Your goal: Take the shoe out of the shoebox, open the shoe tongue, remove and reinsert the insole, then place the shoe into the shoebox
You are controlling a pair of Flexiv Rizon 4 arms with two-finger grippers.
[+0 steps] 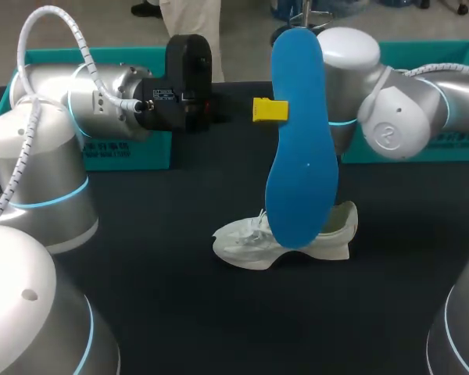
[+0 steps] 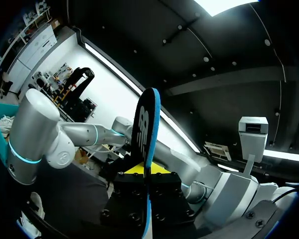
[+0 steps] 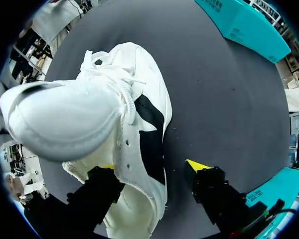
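NOW, AT THE DESK: My left jaws are clamped on the blue insole. They pinch its edge from both sides and hold it upright, high above the white shoe. From the head camera, the insole's lower end hangs in front of the shoe's middle. In the left wrist view the insole stands edge-on between my yellow fingertips, one face dark and the rim blue.

The shoe sits sole-down on the dark grey desk, with its toe toward my left arm and its heel toward my right arm. My right jaws stand apart at the shoe's heel end. The near fingertip is tucked against the collar at the shoe's opening. The far fingertip hangs clear of the shoe's side over bare desk. The shoe's side wall lies between them, ungripped. The opening shows pale inside, and the white laces lie loose ahead of it.

Behind the shoe, a teal shoebox stands on my left arm's side and a second shoebox on my right arm's side.
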